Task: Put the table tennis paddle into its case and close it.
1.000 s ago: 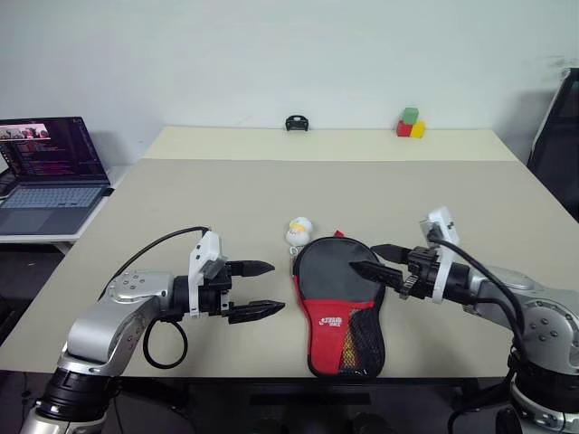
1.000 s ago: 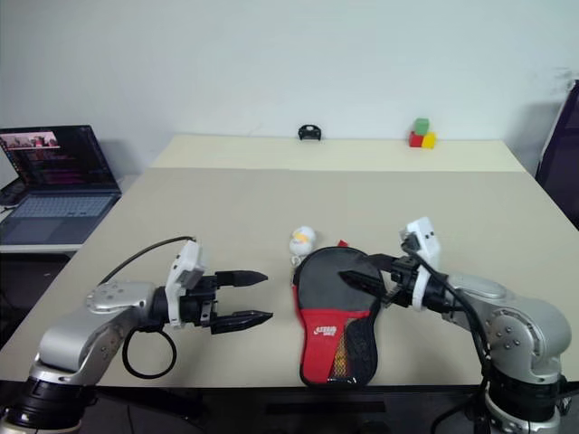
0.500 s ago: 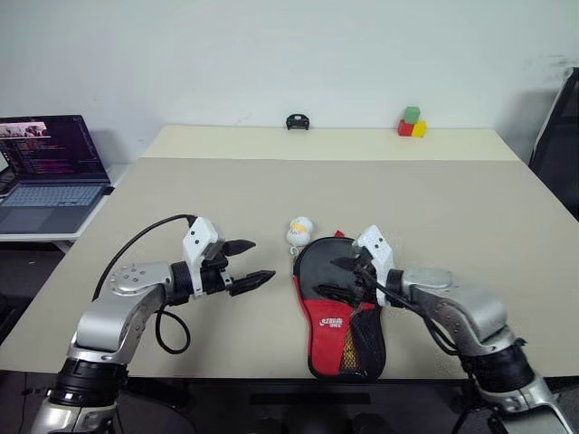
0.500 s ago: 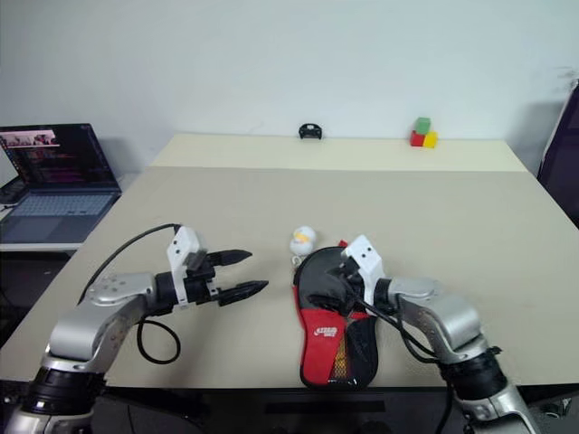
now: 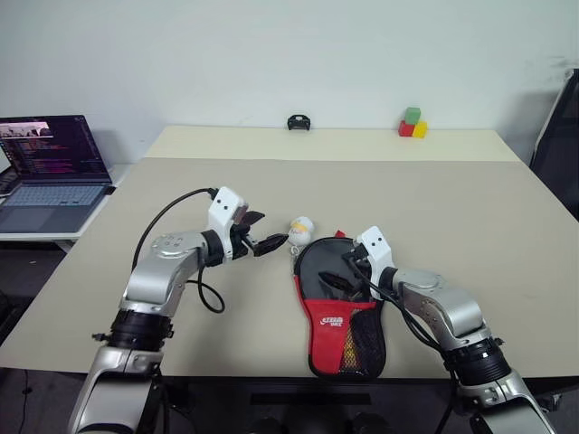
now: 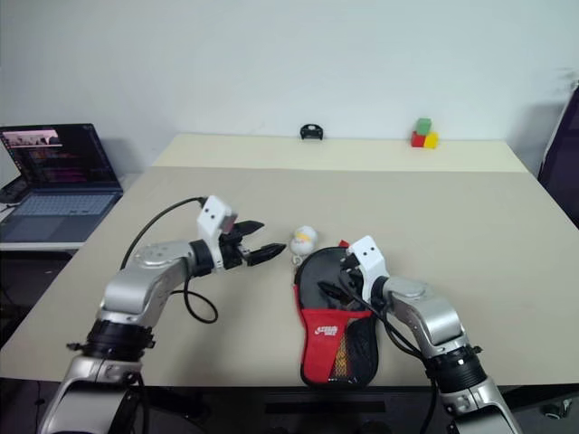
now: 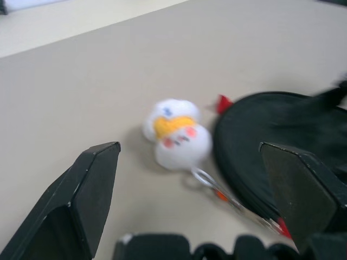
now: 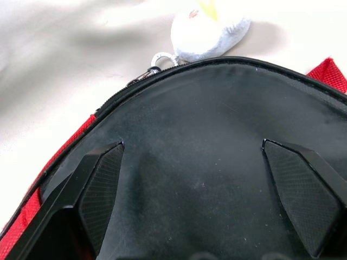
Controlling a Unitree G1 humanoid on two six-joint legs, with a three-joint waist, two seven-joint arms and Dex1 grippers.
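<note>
With both claws spread and empty, the left claw just short of the plush keyring and the right claw over the case on the worktop, the keyring could be seized or the case shoved instead of opened, the paddle being nowhere identifiable.

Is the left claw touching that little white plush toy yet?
Apart. The left wrist view shows the white plush toy lying between the open left claw fingers, bare table on the left side and the case on the right.

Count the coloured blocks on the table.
3, clustered at the far right edge of the table: green block sits on top, red block and yellow block beneath. More may hide behind.
</note>
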